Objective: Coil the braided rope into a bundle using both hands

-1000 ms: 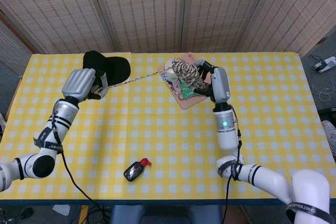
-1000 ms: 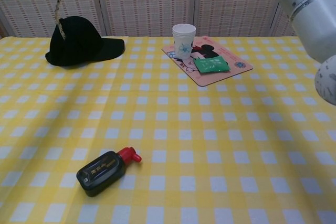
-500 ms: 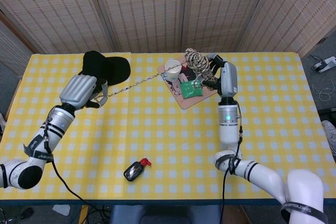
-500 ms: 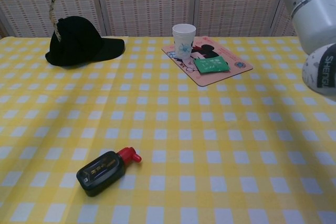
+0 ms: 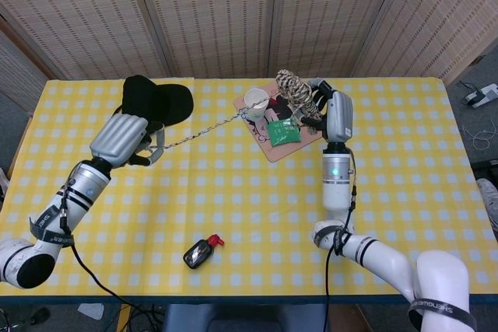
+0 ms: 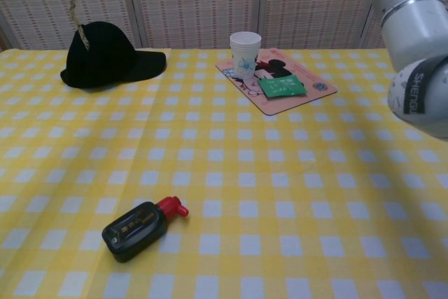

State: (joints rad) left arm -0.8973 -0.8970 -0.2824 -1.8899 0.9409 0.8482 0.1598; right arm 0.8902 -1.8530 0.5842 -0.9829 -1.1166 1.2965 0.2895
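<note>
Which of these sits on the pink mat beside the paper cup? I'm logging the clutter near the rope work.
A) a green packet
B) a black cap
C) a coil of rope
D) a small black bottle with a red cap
A: the green packet lies flat on the pink mat, just right of the paper cup.

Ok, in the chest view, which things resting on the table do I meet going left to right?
Black cap → small black bottle with red cap → paper cup → green packet on the pink mat.
</note>
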